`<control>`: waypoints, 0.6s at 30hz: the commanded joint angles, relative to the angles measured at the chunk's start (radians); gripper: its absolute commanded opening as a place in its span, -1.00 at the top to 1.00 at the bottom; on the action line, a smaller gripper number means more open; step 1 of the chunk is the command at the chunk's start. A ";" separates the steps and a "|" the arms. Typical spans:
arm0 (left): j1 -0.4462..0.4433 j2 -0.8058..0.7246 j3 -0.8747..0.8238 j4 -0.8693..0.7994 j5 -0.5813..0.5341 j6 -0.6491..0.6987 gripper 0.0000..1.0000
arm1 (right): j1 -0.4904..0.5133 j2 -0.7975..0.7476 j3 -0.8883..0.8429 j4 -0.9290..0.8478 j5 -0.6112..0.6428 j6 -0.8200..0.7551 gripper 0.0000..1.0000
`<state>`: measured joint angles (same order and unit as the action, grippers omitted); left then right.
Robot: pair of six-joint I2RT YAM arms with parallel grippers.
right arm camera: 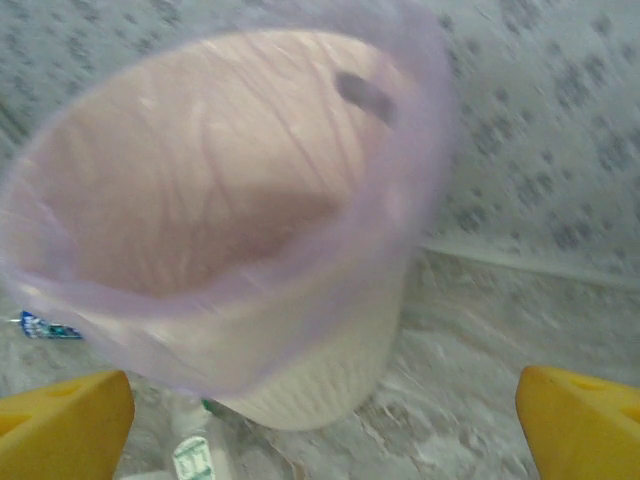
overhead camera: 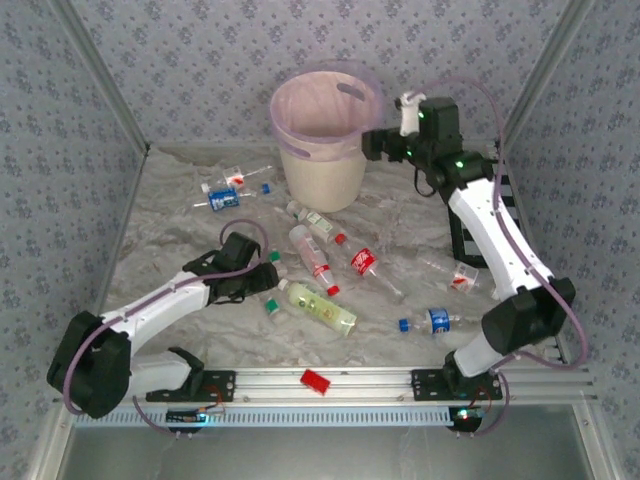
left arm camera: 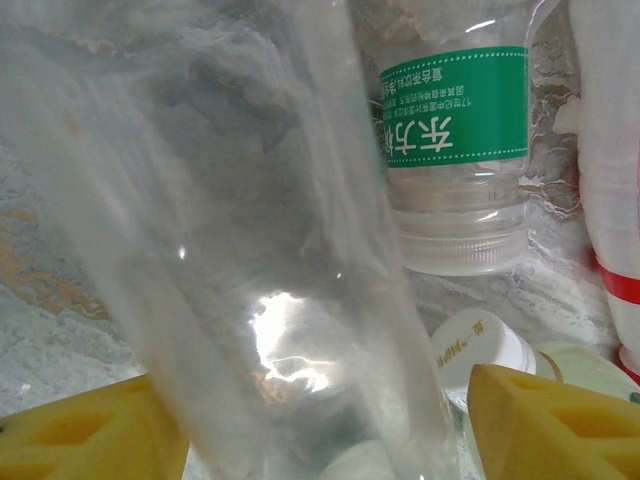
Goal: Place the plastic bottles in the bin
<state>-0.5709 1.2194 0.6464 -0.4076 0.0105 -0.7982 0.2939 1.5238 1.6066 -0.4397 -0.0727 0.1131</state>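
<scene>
Left gripper: fingers apart, straddling a clear plastic bottle, its long axis running straight ahead. Right gripper: spread wide, empty, bin just ahead. I'd clamp left first.

Between left gripper fingers: clear plastic bottle.
Beyond them, rightward: green-labelled clear plastic bottle.
Ahead of right gripper fingers, leftward: round cream plastic bin, pink-lined.
</scene>
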 commanded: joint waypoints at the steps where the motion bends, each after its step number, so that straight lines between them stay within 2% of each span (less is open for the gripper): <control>1: -0.004 0.035 -0.005 0.045 0.005 -0.006 -0.35 | -0.098 -0.091 -0.167 0.096 -0.036 0.115 -1.00; 4: -0.004 0.056 -0.005 0.075 0.002 -0.006 -0.12 | -0.181 -0.160 -0.350 0.166 -0.094 0.191 -1.00; 8: -0.004 0.079 0.005 0.091 -0.008 -0.008 0.06 | -0.232 -0.199 -0.546 0.209 -0.067 0.210 -1.00; 14: -0.004 0.094 0.050 0.046 -0.020 0.014 0.19 | -0.259 -0.184 -0.712 0.262 -0.107 0.286 -1.00; 18: -0.004 0.076 0.085 0.024 -0.043 0.039 0.27 | -0.262 -0.114 -0.719 0.289 -0.095 0.291 -0.99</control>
<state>-0.5709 1.3037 0.6834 -0.3462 -0.0010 -0.7914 0.0383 1.3720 0.8856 -0.2176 -0.1577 0.3702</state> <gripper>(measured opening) 0.473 0.998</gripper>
